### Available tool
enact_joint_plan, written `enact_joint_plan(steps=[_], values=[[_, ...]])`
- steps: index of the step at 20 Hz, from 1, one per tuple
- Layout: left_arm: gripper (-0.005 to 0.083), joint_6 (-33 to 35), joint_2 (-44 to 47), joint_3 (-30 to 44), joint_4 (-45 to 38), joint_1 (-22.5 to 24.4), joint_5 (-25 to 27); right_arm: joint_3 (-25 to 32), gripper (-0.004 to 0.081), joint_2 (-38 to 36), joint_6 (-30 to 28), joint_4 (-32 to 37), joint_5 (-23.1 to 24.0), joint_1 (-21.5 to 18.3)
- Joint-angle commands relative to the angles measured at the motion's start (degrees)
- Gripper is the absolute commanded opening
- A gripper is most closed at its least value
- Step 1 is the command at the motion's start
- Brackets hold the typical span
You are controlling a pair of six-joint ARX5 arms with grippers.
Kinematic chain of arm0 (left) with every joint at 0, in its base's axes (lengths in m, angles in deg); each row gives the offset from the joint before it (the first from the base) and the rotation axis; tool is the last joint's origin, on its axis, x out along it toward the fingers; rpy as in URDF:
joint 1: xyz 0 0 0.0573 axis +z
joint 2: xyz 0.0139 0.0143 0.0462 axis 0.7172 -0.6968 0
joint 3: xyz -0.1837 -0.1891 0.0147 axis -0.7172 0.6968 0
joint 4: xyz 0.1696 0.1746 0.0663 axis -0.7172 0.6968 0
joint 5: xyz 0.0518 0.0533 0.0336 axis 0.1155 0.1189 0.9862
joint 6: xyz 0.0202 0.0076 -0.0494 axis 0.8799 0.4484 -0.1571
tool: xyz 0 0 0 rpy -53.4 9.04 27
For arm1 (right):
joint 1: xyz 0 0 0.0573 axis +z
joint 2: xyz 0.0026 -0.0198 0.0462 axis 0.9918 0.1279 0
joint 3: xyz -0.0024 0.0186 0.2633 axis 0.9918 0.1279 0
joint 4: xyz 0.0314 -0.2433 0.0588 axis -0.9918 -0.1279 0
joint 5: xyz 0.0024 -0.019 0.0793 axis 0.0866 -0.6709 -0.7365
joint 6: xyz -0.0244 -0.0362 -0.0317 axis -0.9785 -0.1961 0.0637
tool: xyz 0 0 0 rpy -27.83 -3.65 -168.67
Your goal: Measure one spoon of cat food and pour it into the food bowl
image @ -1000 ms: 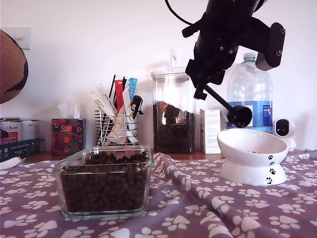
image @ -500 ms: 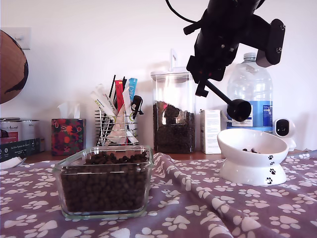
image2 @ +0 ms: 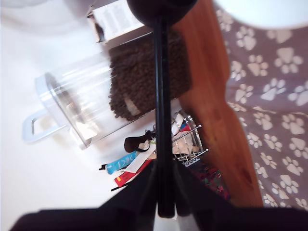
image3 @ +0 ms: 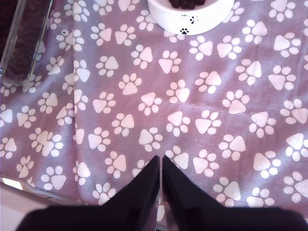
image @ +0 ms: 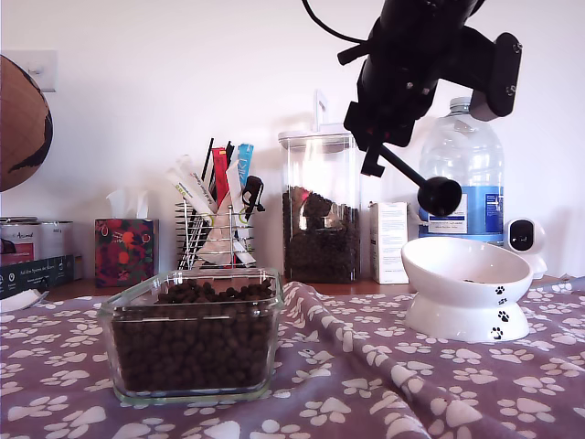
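Held by its thin handle in my first claw [image2: 165,204], the spoon [image: 439,194] hangs above the bowl [image: 466,289], its cup tipped well over. The claw is clamped on the handle end, as the first wrist view shows, the shaft running straight out to the cup. A few pellets of food [image: 473,281] can be seen low inside the bowl, and a dark clump [image3: 188,3] is shown there by the second wrist view too. Whether anything remains in the cup cannot be told from here.

The pour is judged to be at or near its end. To finish it well, the cup should be kept over the bowl's hollow and not out past its rim, and the tilt held until the cup is surely empty; only then should the spoon be levelled and drawn away, so that no stray pellets are dropped on the paw-print cloth [image: 366,366]. The grip on the handle should not be eased, since a thin handle may twist.

The main heap of food [image: 194,338] lies in the glass dish [image: 190,335], well apart from the bowl, towards the exterior view's left. My second claw [image3: 161,168] hangs over bare cloth with its jaws closed together and nothing between them.
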Motion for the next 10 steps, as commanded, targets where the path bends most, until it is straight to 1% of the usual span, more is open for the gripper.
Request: enact_joint_plan(steps=[1, 2, 4, 8, 10], values=[[-0.0021, 0.7, -1.8, -0.6, -0.9, 0.2, 0.2, -0.5, 0.0000, -0.2, 0.0, 0.4, -0.2, 0.0], [-0.0021, 0.7, -1.8, -0.6, -1.7, 0.2, 1.0, -0.5, 0.0000, -0.2, 0.0, 0.5, -0.2, 0.0], [-0.0021, 0.4, -1.8, -0.6, -0.7, -0.1, 2.1, -0.5, 0.0000, -0.2, 0.0, 0.8, -0.2, 0.0], [-0.0021, -0.3, -1.8, -0.6, -1.0, -1.9, 1.5, -0.5, 0.0000, -0.2, 0.0, 0.8, -0.2, 0.0], [-0.0021, 0.0, -1.8, -0.6, -0.5, -2.4, -0.4, -0.5, 0.0000, -0.2, 0.0, 1.2, -0.2, 0.0]])
